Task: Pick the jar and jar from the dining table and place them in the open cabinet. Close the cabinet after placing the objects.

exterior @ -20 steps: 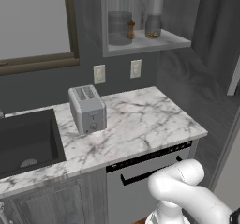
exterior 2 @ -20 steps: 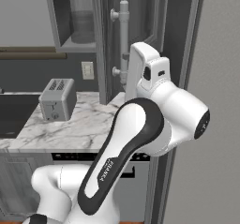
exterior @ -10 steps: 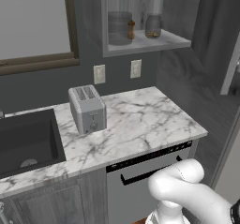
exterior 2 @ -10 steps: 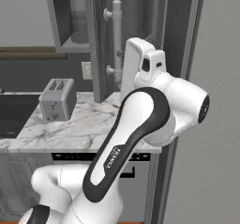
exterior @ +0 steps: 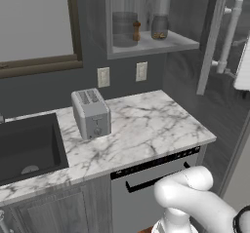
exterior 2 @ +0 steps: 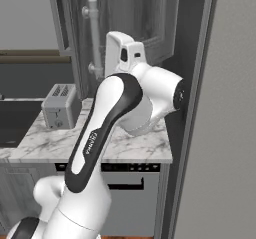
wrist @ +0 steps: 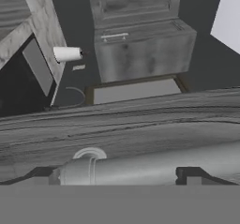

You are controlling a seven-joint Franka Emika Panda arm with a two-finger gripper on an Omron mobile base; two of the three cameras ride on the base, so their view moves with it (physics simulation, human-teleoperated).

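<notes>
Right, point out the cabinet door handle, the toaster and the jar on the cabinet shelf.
cabinet door handle (exterior: 230,35), left base view, middle of the silver bar.
toaster (exterior: 91,113), left base view, its side wall.
jar (exterior: 159,27), left base view, its glass body.

A glossy white arm (exterior 2: 107,128) of rounded segments, black joint bands, and grey lettering along one link.

At upper centre, the cabinet shelf (exterior: 171,43) carries two jars (exterior: 159,26) and a pepper mill (exterior: 137,31); the marble counter (exterior: 146,129) below carries a toaster (exterior: 91,113).

A silver toaster (exterior: 91,112) stands on the marble counter (exterior: 151,129); dark sink (exterior: 27,146) left.
</notes>
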